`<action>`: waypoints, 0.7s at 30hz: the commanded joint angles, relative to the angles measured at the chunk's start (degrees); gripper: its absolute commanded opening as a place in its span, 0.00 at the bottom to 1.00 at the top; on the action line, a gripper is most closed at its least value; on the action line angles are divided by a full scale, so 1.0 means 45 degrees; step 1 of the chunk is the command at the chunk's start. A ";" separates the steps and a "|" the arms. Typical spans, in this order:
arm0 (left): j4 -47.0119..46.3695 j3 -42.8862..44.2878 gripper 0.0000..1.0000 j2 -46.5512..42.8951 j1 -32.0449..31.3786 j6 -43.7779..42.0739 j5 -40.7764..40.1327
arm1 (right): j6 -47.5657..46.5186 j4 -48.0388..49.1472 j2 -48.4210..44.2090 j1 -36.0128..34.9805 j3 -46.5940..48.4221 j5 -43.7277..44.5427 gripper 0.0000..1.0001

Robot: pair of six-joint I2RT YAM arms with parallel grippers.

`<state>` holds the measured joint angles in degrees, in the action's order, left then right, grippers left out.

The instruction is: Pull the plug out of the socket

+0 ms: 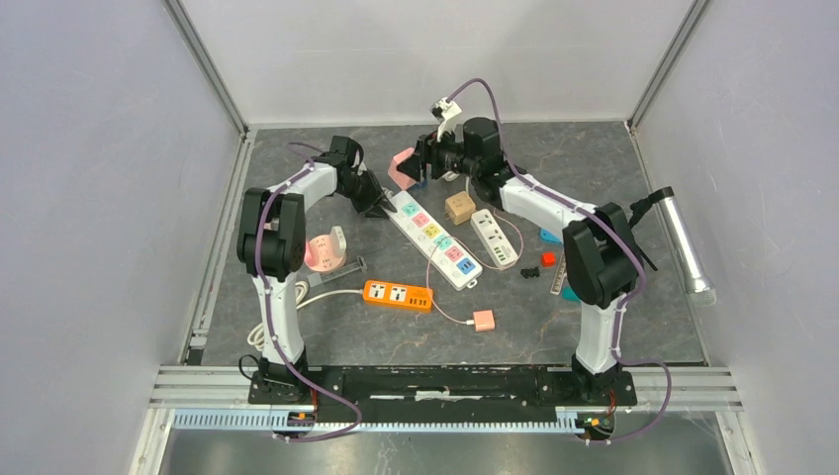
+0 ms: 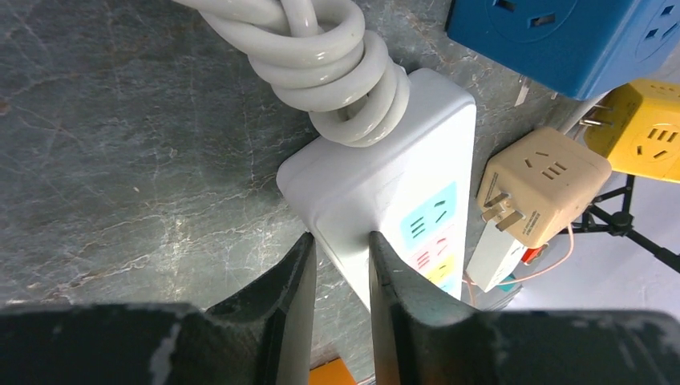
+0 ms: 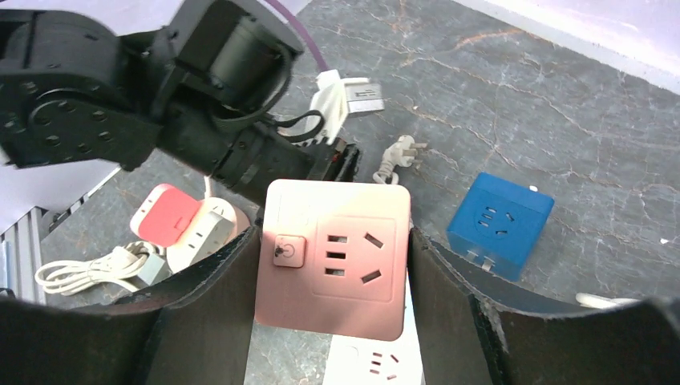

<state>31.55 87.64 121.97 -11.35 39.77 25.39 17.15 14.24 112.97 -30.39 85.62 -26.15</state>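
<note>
The left claw (image 2: 342, 249) is closed on the near corner of the white power strip (image 2: 393, 168), which lies flat on the table (image 2: 120, 160). The corner sits wedged between the two dark fingers, close to the strip's teal outlet. Just beyond the fingertips a coiled white cable (image 2: 321, 56) rests on the end of the strip. To the right of this claw a beige cube adapter (image 2: 545, 180) lies tipped with its pins showing, and past it are a yellow cube (image 2: 645, 136) and a blue cube (image 2: 529, 32). The right claw (image 3: 333, 241) is clamped on the pink socket adapter (image 3: 333, 277). A finger lies flat against each side, and the outlet face and small button are turned up toward the wrist camera. Directly under this claw a piece of the white strip shows below the adapter's lower edge. The adapter's underside is hidden, so I cannot tell whether its pins sit in the strip or hang clear. In the top view the adapter is tilted, just past the strip's far end and near the left claw. Ahead of the right claw the left arm fills the view, and a loose white plug (image 3: 401, 152) lies on the table beside it. The blue cube sits off to this claw's right. A red-and-white adapter (image 3: 172, 216) and a bundle of white cord (image 3: 80, 273) lie to its left.
</note>
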 commanded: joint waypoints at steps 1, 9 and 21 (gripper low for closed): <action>0.1603 0.0682 0.35 0.0351 -0.0276 -0.1379 -0.2132 | -0.0496 0.1147 -0.1371 -0.0139 -0.1104 -0.0251 0.00; 0.2473 0.1867 0.46 -0.1657 -0.0270 -0.2139 -0.3037 | -0.2762 0.0112 -0.2647 -0.1161 -0.3477 -0.0103 0.03; 0.2403 -0.0445 0.62 -0.5974 -0.0212 -0.3090 -0.7232 | -0.4415 -0.2538 -0.1570 -0.2849 -0.3626 0.0691 0.23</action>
<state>41.89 88.51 99.72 -12.82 29.43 0.51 -0.19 3.70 104.40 -43.03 68.79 -24.01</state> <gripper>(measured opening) 0.580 0.665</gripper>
